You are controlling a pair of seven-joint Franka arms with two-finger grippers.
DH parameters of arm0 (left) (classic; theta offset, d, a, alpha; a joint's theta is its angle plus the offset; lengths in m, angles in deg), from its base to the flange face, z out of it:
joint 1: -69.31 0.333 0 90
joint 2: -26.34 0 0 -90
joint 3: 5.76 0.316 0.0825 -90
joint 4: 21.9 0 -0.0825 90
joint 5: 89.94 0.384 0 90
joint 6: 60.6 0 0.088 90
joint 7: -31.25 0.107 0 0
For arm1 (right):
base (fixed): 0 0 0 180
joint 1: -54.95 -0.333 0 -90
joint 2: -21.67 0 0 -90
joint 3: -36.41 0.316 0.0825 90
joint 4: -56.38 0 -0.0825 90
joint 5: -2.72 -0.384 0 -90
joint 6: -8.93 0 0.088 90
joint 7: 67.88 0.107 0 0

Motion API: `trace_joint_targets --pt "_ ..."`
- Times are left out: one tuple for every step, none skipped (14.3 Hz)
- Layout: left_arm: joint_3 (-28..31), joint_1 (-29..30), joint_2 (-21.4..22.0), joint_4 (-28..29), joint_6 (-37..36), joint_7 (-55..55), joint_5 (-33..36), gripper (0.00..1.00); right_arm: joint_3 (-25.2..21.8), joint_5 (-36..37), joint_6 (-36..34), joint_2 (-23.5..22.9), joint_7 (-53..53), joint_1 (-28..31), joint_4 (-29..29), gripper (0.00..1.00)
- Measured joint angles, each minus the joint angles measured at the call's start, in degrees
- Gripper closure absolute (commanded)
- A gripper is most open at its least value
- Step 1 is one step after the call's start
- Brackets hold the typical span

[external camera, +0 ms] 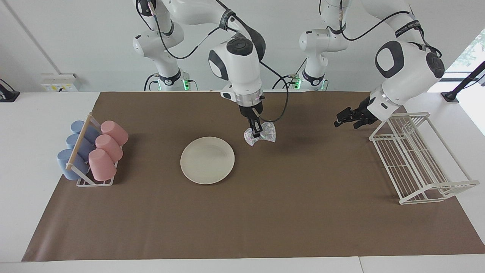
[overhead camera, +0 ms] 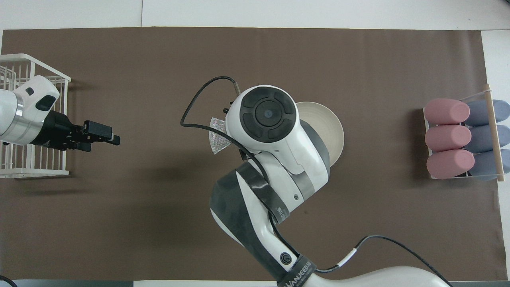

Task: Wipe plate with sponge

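Cream plate sits bare on the mat, sponge off it, pinched in my right gripper over the mat beside it; wiping looks done. Left gripper open, empty, waiting by the rack.

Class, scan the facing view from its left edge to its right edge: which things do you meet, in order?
Cup rack with blue and pink cups → plate → right claw holding the sponge → left claw → white wire rack.
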Motion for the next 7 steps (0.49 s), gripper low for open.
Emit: trace_joint_targets --pt "0.1 1.0 0.2 0.0 -1.7 0.7 -4.2 0.0 0.0 0.2 -0.8 -0.8 2.6 -1.3 1.9 1.0" --pt "0.1 2.1 0.3 0.1 -3.8 1.9 -8.8 0.0 0.0 0.3 -1.0 -1.5 5.4 -2.6 3.3 1.0" --pt "0.2 3.1 0.5 0.7 -5.7 3.4 -13.5 0.0 0.0 0.3 -1.0 -2.1 8.1 -4.0 4.3 1.0" --pt "0.2 3.9 0.7 1.8 -6.9 5.0 -17.9 0.0 0.0 0.4 -1.0 -2.5 10.4 -5.3 5.0 1.0" --pt "0.2 4.3 1.1 3.6 -7.3 7.1 -22.0 0.0 0.0 0.7 -1.0 -2.8 12.3 -6.6 5.5 1.0" --pt "0.2 4.4 1.4 5.8 -7.5 9.9 -25.8 0.0 0.0 1.2 -1.0 -2.9 13.6 -7.5 5.8 1.0" --pt "0.2 4.4 1.7 8.3 -7.5 13.6 -29.6 0.0 -0.1 1.5 -1.0 -2.9 14.2 -8.1 6.0 1.0"
